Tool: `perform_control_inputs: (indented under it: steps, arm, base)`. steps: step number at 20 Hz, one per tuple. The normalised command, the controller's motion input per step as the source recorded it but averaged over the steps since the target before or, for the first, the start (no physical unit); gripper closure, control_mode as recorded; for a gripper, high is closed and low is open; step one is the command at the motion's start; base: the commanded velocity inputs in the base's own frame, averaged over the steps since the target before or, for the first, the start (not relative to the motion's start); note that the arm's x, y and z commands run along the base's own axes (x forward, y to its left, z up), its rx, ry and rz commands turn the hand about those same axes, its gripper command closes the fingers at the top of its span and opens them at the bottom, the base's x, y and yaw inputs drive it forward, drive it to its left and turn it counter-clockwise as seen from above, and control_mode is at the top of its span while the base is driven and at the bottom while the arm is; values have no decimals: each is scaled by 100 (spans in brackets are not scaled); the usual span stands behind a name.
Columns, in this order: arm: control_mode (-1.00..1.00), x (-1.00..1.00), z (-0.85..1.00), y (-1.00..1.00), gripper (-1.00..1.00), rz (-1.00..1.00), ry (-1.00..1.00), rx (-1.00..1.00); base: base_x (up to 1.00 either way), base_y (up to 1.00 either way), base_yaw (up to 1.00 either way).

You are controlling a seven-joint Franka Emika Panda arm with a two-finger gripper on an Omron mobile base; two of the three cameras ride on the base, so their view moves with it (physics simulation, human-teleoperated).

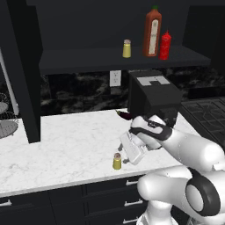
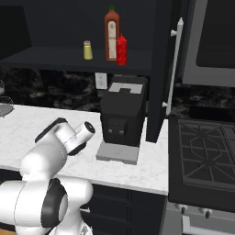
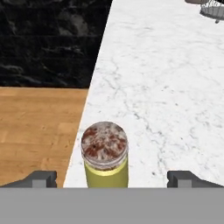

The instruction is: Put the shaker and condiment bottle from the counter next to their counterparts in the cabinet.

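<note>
Hand (image 3: 112, 178) was spread wide, holding nothing, its two fingertips (image 3: 40, 178) on either side of the shaker (image 3: 105, 154). Shaker (image 1: 117, 161) stood upright near the front edge of the marble tabletop (image 1: 66, 145), just beside the hand. Red bottle (image 1: 165, 45) stood on the cabinet shelf (image 1: 88, 59), touching or just beside the tall green-capped bottle (image 1: 153, 33); the second yellow shaker (image 1: 127, 48) stood to their left. Coffee machine (image 2: 123, 117) stood on the tabletop below.
</note>
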Motion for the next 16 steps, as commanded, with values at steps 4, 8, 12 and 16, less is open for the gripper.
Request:
perform_control_inputs:
  steps: [4, 8, 12, 16]
  arm:
    - [-100, 2, -30, 16, -100, 0, -2, -1]
    - [-100, 2, -27, 8, -100, 0, 0, 0]
    - [-100, 6, -29, 9, -100, 0, 0, 0]
    - [-100, 3, -29, 16, -100, 0, 0, -1]
  base:
    - [0, 0, 0]
    - [0, 0, 0]
    - [0, 0, 0]
    - [0, 0, 0]
